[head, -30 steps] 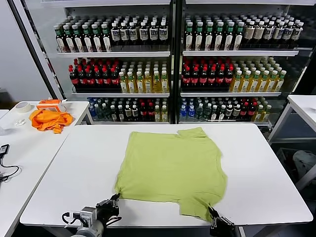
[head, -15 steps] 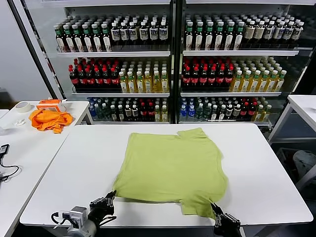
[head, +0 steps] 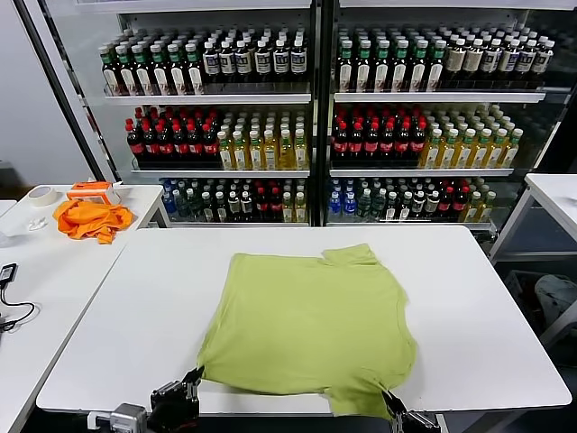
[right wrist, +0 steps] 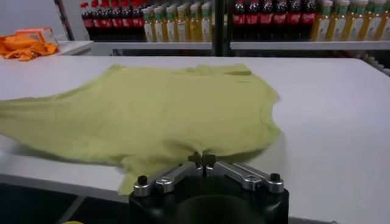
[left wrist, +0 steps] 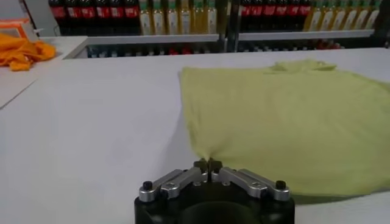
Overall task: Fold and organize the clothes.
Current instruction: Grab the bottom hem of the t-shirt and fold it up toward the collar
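**Dragging the shirt toward the near edge**

Since the earlier frame we have drawn both arms back toward ourselves, and the yellow-green T-shirt (head: 306,329) has slid with them: its near side now reaches the table's near edge, where a second ago it lay farther in

Our left gripper (left wrist: 208,164) is clamped tight on the shirt's near-left corner, the cloth puckering into a point right at the closed tips. Our right gripper (right wrist: 202,160) is likewise pinched shut on the near-right part, by the lower sleeve. In the head view the left gripper (head: 185,395) and right gripper (head: 397,417) sit just off the near edge of the white table (head: 487,325)

We judge the two-corner hold serves to keep the fabric taut and flat while it is pulled, so that it lies smooth and within reach before any fold is made. No fold is made yet; the shirt lies spread in one layer, collar at the right side, slightly skewed

Counting: one T-shirt, two grippers, one work table. On the side table (head: 36,262) at far left lies one orange garment (head: 88,219), well apart and no part of this job. Behind stand shelves of bottles (head: 379,135), too many to count
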You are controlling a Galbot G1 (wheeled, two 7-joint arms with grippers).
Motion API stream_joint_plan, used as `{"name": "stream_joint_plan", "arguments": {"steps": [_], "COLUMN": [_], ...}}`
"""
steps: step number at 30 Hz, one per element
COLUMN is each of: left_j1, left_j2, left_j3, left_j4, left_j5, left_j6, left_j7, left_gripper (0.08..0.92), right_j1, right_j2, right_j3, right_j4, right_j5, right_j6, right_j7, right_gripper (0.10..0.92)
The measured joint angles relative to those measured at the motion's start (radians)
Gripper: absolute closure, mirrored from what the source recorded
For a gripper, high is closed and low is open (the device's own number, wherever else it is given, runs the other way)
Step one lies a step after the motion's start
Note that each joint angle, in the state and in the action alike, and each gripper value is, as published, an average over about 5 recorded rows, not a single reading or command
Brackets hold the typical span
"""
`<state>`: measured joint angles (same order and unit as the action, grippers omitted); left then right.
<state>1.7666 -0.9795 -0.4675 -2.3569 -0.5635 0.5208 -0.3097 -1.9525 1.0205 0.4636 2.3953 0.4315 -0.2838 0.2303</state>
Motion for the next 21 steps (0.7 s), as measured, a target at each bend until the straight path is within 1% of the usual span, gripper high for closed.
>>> {"name": "stream_joint_plan", "arguments": {"steps": [3, 8, 15, 21], "left_j1": [-0.027, -0.108, -0.244, -0.357], "left_j2": [0.009, 0.017, 0.015, 0.019], "left_j3": [-0.010, -0.004, 0.043, 0.089], "left_j4": [0.005, 0.047, 0.149, 0.246], "left_j5": [-0.010, -0.036, -0.069, -0.086], "left_j6": [-0.003, -0.016, -0.042, -0.054], "left_j7": [0.012, 0.037, 0.069, 0.099], "left_gripper": [0.916, 0.916, 0.916, 0.916], "right_j1": [0.047, 0.158, 0.328, 0.436], "right_j2": [-0.002, -0.005, -0.003, 0.013], "right_j3": [-0.001, -0.015, -0.045, -0.062], "right_j4": [-0.010, -0.049, -0.125, -0.197], "right_j5": [0.025, 0.076, 0.150, 0.182], "right_j6": [-0.018, -0.062, -0.127, -0.162], "right_j7": [0.006, 0.018, 0.039, 0.049], "right_gripper": [0.920, 0.920, 0.920, 0.920]}}
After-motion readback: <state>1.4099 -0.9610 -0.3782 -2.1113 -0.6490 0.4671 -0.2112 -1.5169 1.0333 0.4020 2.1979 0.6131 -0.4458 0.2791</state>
